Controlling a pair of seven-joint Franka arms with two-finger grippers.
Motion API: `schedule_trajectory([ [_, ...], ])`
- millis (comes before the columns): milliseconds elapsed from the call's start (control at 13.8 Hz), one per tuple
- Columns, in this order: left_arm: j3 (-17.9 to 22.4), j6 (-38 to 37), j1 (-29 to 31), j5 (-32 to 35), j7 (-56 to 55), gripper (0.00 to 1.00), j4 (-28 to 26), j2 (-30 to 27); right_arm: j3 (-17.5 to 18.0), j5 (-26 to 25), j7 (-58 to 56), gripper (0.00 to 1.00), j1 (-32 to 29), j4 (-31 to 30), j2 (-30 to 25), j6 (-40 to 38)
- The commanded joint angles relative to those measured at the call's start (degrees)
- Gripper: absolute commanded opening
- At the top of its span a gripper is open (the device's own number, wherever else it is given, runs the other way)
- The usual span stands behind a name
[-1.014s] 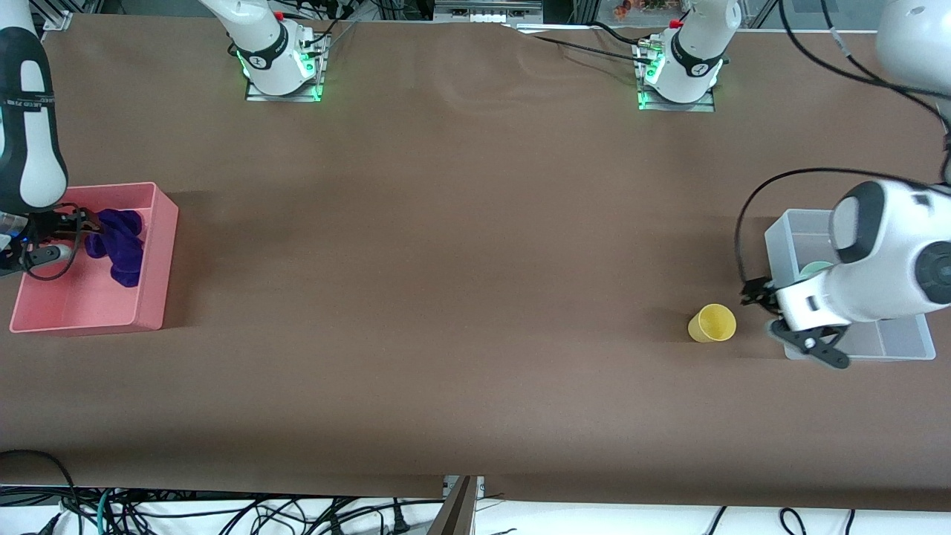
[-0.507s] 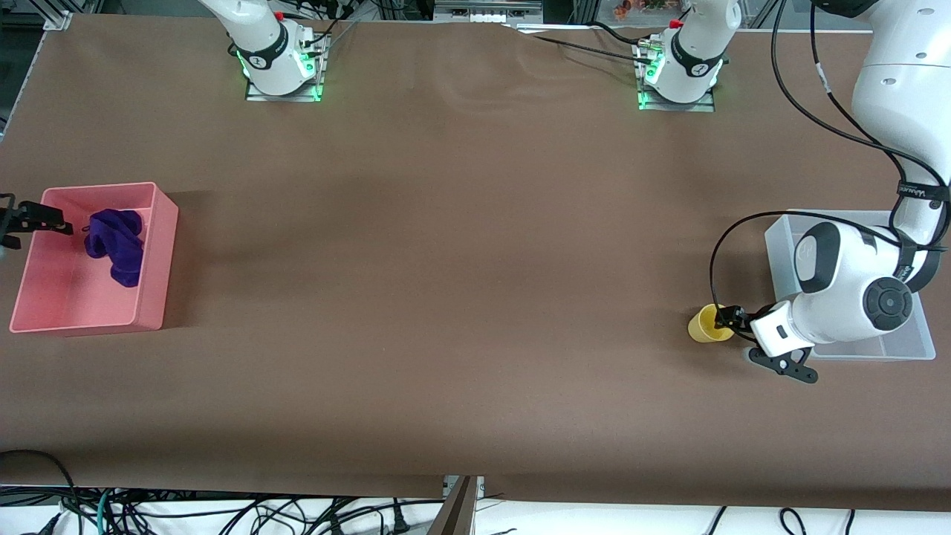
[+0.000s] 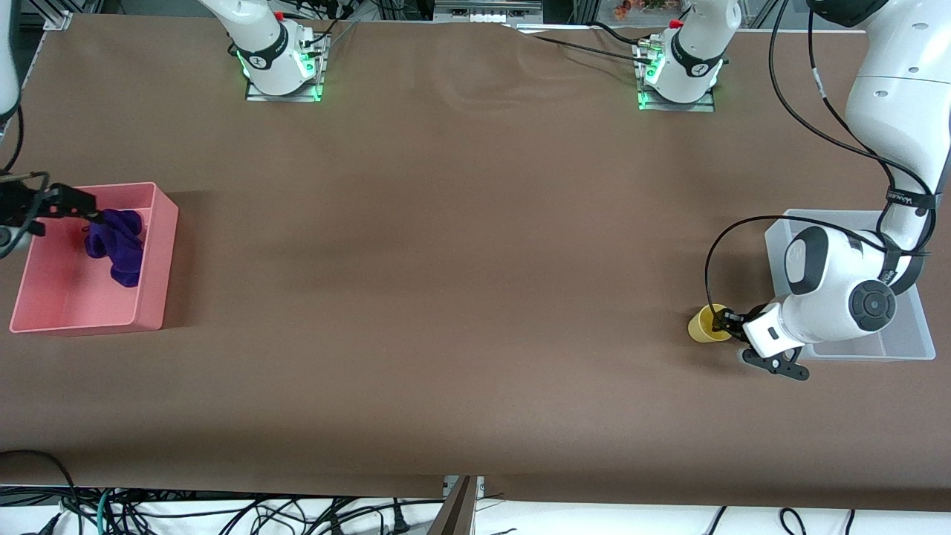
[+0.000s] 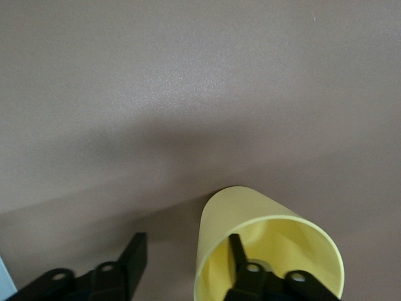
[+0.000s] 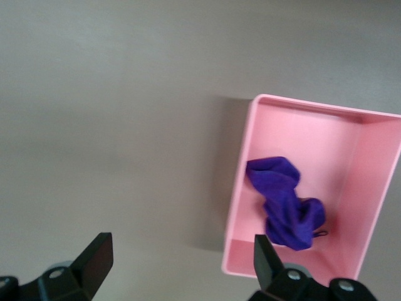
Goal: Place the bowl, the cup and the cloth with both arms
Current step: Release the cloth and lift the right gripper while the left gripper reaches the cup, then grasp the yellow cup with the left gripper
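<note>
**Supervisor:** Report the cup's position and the state of the left end effector.

**Operator:** I read the cup (image 3: 709, 324) standing upright on the brown table (image 3: 461, 260), just beside the clear bin (image 3: 921, 342) and toward the right arm's end from it. Its mouth faces up. The left gripper (image 3: 722, 322) is at that mouth. In the left wrist view, one finger (image 4: 241, 266) sits inside the cup (image 4: 263, 241) and the other finger (image 4: 128, 266) stands outside, apart from the cup wall. I log the jaws as spread, straddling the wall, with no clamp on it.

**Supervisor:** And the bowl?

**Operator:** I cannot see the bowl. The left arm's wrist housing covers most of the clear bin.

**Supervisor:** Cloth and right end effector?

**Operator:** The cloth (image 3: 115, 244) lies bunched inside the pink bin (image 3: 152, 297), well apart from the clear bin, at the right arm's end of the table. Within the pink bin it sits against the wall that faces the clear bin. The right gripper (image 3: 78, 208) is over the pink bin, its tips at the edge of the cloth as seen from the front. In the right wrist view, I read the fingers (image 5: 94, 257) as spread wide with nothing between them, and the cloth (image 5: 285, 204) and pink bin (image 5: 241, 188) lie well below.
</note>
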Motion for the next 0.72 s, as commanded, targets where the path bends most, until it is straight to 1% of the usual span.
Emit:
schedule_trajectory([
  [0,-0.48,0.25,0.32,2.22,-1.92,0.00,-0.45,-0.40,4.58,-0.47,5.96,0.99,-0.59,-0.58,-4.03,-3.18],
  [72,-0.56,0.25,0.32,2.04,-2.01,0.00,-0.45,-0.48,5.82,-0.46,9.91,0.99,-0.59,-0.58,-4.91,-3.89],
  [145,-0.56,0.16,0.32,1.70,-2.09,0.00,-0.37,-0.57,6.27,-0.46,12.73,0.99,-0.59,-0.50,-5.00,-4.59],
  [217,-0.56,-0.54,0.06,1.60,-2.18,0.00,-0.19,-0.66,6.27,-0.81,12.84,0.99,-0.59,-0.23,-5.00,-5.12],
  [435,-1.00,-6.33,0.23,1.25,-2.01,0.00,1.21,-2.32,6.18,-0.90,12.85,0.99,-0.59,0.20,-5.00,-5.39],
  [507,-1.18,-8.69,0.49,1.25,-1.75,0.00,1.30,-3.37,6.71,-1.69,12.85,0.99,-0.59,0.64,-5.00,-5.48],
  [580,-1.27,-11.59,0.67,0.99,-1.40,0.00,1.39,-5.21,7.06,-3.52,12.85,0.99,-0.59,1.17,-5.44,-5.48],
  [652,-1.18,-15.36,0.67,0.21,-1.04,0.00,2.61,-6.97,6.98,-4.67,12.41,0.99,-0.59,1.87,-5.44,-5.39],
])
